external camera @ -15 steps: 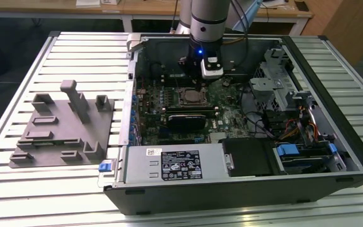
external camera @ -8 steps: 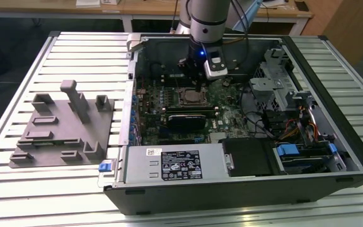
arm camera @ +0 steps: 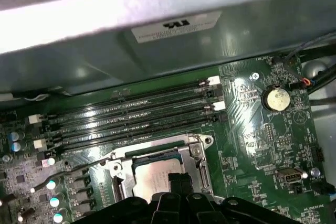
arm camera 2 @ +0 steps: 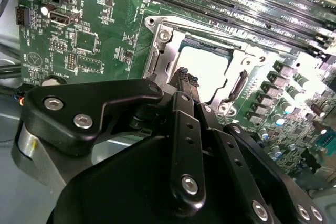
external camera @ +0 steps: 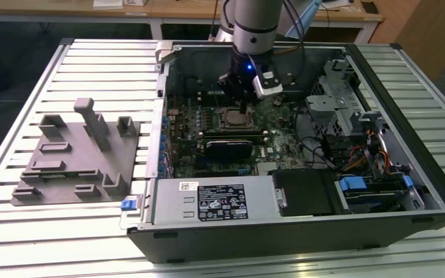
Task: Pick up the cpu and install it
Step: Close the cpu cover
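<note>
The cpu lies flat in the metal socket frame on the green motherboard inside the open computer case. Its pale silver top shows in both wrist views. My gripper hangs straight down over the socket. The two dark fingertips are pressed together, with nothing between them, just above the chip's edge. The fingers hide part of the chip.
A grey tray with upright blocks sits on the slatted table at the exterior view's left. Memory slots run beside the socket, and a coin battery lies nearby. A power supply and drive cage crowd the case.
</note>
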`<state>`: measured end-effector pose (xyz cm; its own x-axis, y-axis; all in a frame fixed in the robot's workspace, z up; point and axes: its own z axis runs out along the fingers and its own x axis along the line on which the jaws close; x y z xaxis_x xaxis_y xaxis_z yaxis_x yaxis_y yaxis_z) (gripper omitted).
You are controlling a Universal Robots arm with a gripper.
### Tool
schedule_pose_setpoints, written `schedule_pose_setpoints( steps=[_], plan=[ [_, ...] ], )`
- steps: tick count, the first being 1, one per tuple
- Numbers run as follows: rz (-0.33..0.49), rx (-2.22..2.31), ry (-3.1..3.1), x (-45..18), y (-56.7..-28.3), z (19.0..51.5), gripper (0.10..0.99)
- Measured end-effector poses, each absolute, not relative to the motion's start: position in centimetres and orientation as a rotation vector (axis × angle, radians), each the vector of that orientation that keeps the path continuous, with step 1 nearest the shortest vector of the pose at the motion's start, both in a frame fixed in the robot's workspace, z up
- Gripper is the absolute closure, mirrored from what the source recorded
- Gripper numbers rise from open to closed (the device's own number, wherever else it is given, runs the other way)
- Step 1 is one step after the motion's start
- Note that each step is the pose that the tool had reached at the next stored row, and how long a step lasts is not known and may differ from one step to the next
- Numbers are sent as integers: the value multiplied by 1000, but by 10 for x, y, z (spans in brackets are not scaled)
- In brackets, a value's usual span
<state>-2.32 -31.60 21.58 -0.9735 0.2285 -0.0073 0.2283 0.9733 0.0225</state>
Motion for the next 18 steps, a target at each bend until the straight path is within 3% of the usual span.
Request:
schedule_pose_setpoints(
  steps=[18],
  plan=[
    [33, 370, 3106, -36, -317, 215, 980]
  ],
)
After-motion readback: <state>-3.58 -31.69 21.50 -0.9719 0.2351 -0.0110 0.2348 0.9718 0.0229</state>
